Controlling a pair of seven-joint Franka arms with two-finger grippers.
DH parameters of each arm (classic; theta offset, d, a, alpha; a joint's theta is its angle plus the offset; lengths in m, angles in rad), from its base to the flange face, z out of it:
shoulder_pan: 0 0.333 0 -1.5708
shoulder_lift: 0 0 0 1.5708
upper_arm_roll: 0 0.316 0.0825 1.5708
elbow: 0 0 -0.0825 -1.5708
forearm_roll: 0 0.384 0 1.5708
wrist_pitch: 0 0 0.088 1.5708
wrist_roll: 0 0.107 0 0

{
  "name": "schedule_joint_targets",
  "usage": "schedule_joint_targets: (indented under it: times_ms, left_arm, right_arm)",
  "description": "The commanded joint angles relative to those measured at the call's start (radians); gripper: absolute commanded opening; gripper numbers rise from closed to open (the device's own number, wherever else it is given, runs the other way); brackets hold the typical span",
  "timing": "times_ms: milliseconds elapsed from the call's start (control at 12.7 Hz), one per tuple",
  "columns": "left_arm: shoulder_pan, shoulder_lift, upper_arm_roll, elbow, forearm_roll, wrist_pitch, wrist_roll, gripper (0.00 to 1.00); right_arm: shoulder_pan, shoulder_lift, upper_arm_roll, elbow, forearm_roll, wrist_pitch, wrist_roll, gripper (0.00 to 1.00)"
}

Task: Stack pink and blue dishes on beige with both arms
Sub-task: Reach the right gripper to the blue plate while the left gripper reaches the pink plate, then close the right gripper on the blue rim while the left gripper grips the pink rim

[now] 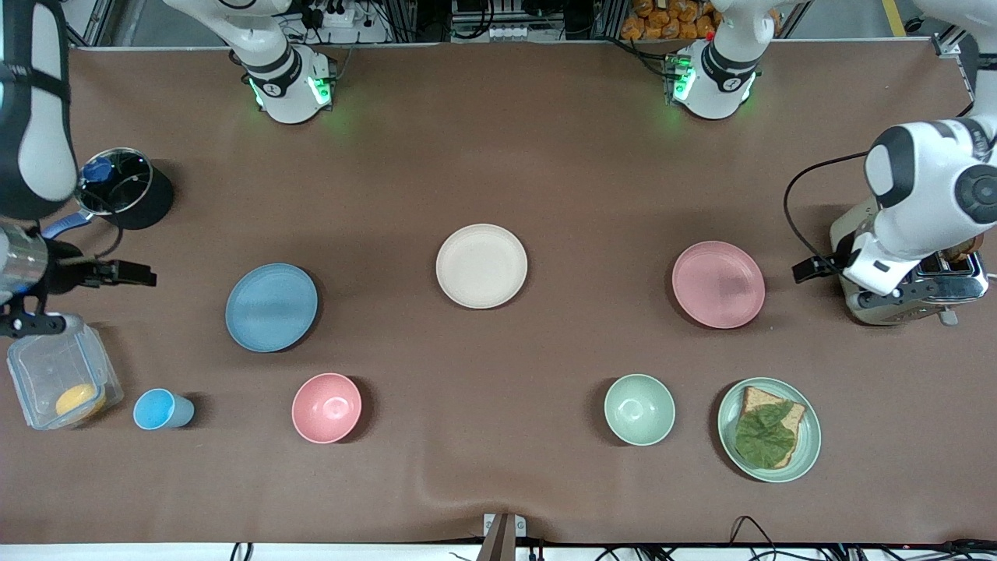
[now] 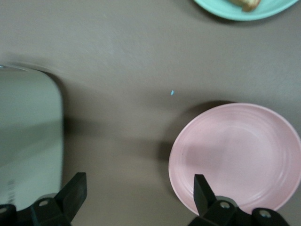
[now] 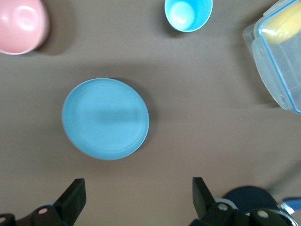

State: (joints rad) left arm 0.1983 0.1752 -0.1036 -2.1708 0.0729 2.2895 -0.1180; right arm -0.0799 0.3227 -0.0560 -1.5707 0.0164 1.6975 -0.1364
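The beige plate (image 1: pixel 481 266) lies mid-table with nothing on it. The blue plate (image 1: pixel 271 307) (image 3: pixel 105 118) lies toward the right arm's end, and the pink plate (image 1: pixel 717 284) (image 2: pixel 237 157) toward the left arm's end. Both are flat on the table and untouched. My right gripper (image 1: pixel 128 274) (image 3: pixel 137 184) hangs open and empty in the air beside the blue plate, between it and the table's end. My left gripper (image 1: pixel 814 269) (image 2: pixel 138 181) is open and empty over the bare cloth between the pink plate and the toaster (image 1: pixel 911 288).
Nearer the front camera stand a blue cup (image 1: pixel 160 410), a pink bowl (image 1: pixel 326 407), a green bowl (image 1: pixel 639 409) and a green plate with bread (image 1: pixel 769 428). A clear container (image 1: pixel 62 386) and a lidded black pot (image 1: pixel 125 187) sit at the right arm's end.
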Motion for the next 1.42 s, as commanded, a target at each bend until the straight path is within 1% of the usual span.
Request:
schedule_joint_targets:
  times_ms: [0,157,315,394,630,709,787,866,1102,1181,1339]
  left_arm:
    - [0.001,0.044,-0.01,-0.081,0.005,0.131,-0.008,1.0]
    - [0.006,0.102,-0.008,-0.104,0.005,0.212,-0.009,1.0]
    - [0.006,0.164,-0.01,-0.104,0.005,0.281,-0.011,1.0]
    - [0.006,0.17,-0.01,-0.104,0.005,0.284,-0.012,0.97]
    - [0.006,0.194,-0.011,-0.103,0.001,0.292,-0.019,0.79]
    - [0.006,0.199,-0.011,-0.103,0.001,0.294,-0.019,0.74]
    - [0.006,0.201,-0.011,-0.101,0.001,0.294,-0.019,0.66]
    - [0.006,0.201,-0.011,-0.101,-0.001,0.294,-0.02,0.52]
    - [0.006,0.199,-0.013,-0.098,0.001,0.292,-0.023,0.05]
    - [0.006,0.199,-0.013,-0.098,-0.001,0.292,-0.023,0.0]
    - [0.003,0.198,-0.013,-0.098,0.001,0.292,-0.023,0.0]
  right_arm:
    - [-0.009,0.047,0.01,-0.057,-0.003,0.092,-0.009,1.0]
    - [-0.011,0.123,0.012,-0.058,0.002,0.137,-0.009,1.0]
    - [-0.009,0.179,0.012,-0.061,0.002,0.186,-0.011,1.0]
    - [-0.011,0.194,0.01,-0.086,0.002,0.229,-0.009,1.0]
    - [-0.004,0.196,0.012,-0.231,0.002,0.437,-0.009,1.0]
    - [-0.004,0.196,0.013,-0.28,0.002,0.514,-0.009,1.0]
    - [-0.006,0.199,0.013,-0.316,0.002,0.575,-0.009,1.0]
    - [-0.006,0.211,0.013,-0.327,0.002,0.599,-0.009,1.0]
    - [-0.009,0.226,0.016,-0.344,0.005,0.59,-0.002,1.0]
    - [-0.009,0.226,0.018,-0.356,0.007,0.588,-0.002,1.0]
    - [-0.006,0.228,0.018,-0.39,0.049,0.59,-0.009,1.0]
